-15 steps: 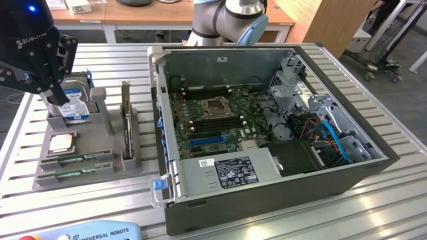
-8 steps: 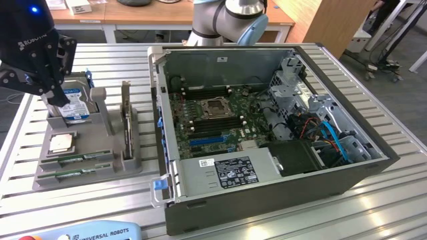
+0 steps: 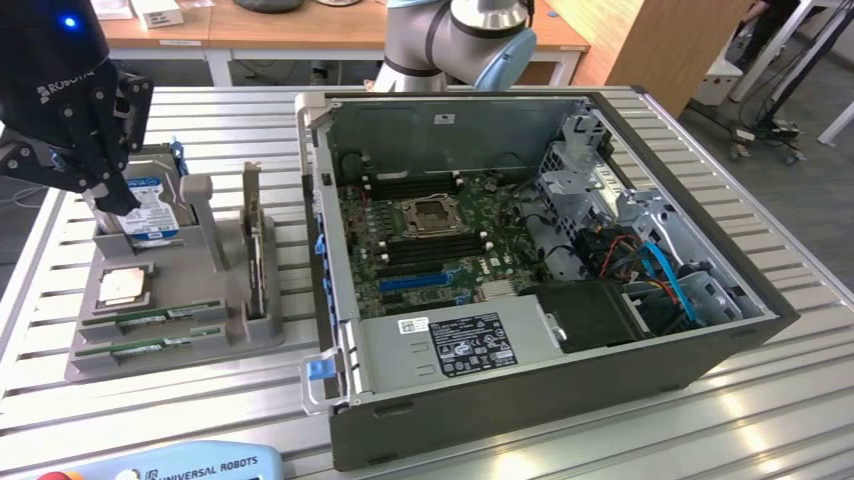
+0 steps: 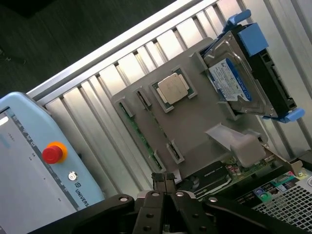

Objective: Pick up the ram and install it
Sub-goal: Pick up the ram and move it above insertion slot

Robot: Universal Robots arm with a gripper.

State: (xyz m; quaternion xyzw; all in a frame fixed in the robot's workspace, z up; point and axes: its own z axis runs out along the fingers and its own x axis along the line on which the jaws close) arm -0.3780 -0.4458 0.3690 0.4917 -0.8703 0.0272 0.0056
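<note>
The black robot hand (image 4: 164,181) is shut tight, with its two fingertips pressed together and nothing between them. It hangs in the air over the grey plastic holder (image 4: 195,141), which sits on the silver slatted table (image 3: 160,420). It touches nothing. A long thin green ram stick (image 3: 154,318) lies in a slot at the near end of the holder. A second green ram stick (image 3: 147,347) lies in a slot just beside it, closer to the holder's edge. The two sticks lie side by side and point the same way. In the exterior view their long sides run from left to right, so one end of each points at the big grey open computer box (image 3: 534,400) on the exterior view's right. Just behind the sticks in the holder is a square silver chip (image 4: 173,88). Past that, a silver hard drive with a blue label (image 4: 234,80) stands in blue clips. In the exterior view the hand's tip is in front of this drive, well apart from the sticks. A pale blue control box with a red button (image 4: 29,175) lies on the table near the holder.
</note>
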